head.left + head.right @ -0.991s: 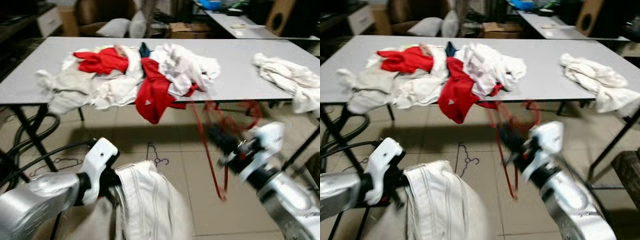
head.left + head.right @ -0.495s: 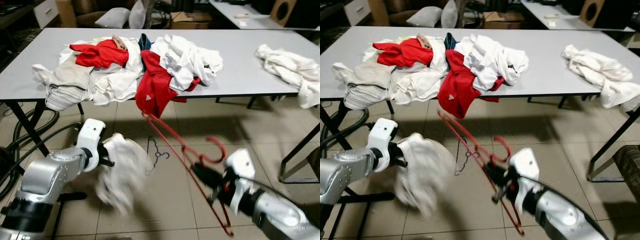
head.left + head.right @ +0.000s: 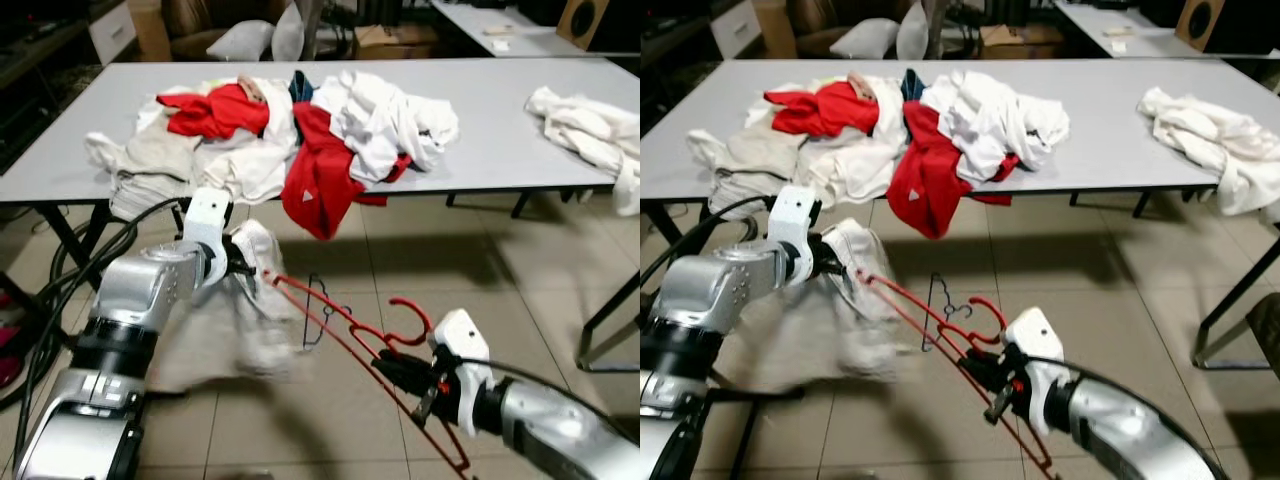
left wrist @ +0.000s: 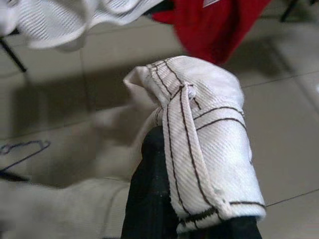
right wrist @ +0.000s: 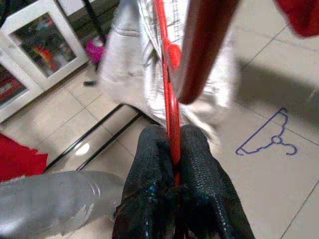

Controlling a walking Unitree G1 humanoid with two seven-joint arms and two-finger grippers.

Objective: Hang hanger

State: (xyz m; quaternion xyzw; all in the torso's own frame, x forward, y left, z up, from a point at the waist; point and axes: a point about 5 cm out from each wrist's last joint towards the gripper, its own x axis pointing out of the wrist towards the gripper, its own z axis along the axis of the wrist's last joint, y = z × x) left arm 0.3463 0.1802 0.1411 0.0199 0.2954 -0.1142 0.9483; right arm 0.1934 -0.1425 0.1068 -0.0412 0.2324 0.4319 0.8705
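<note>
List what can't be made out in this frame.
- Garment, eye views: its hanging part is motion-blurred, so its type is unclear.
- Left gripper, left wrist view: fingers wrapped in cloth; the grip point is hidden.
- Hanger, eye views: whether its far tip is inside the garment, blur hides.
- Right gripper hides part of the hanger's bar.

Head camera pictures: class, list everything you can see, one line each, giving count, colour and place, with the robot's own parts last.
Table: one, grey, across the room.
Clothes pile: one, white, beige and red, on the table's left half.
White cloth: one, at the table's right end.
Red hanger: one, above the floor between the arms.
Beige garment: one, hanging below the left arm.
Hanger on floor: one, dark wire, on the tiles.
Left pincer: black, shut on the beige garment.
Right pincer: black, shut on the red hanger.
</note>
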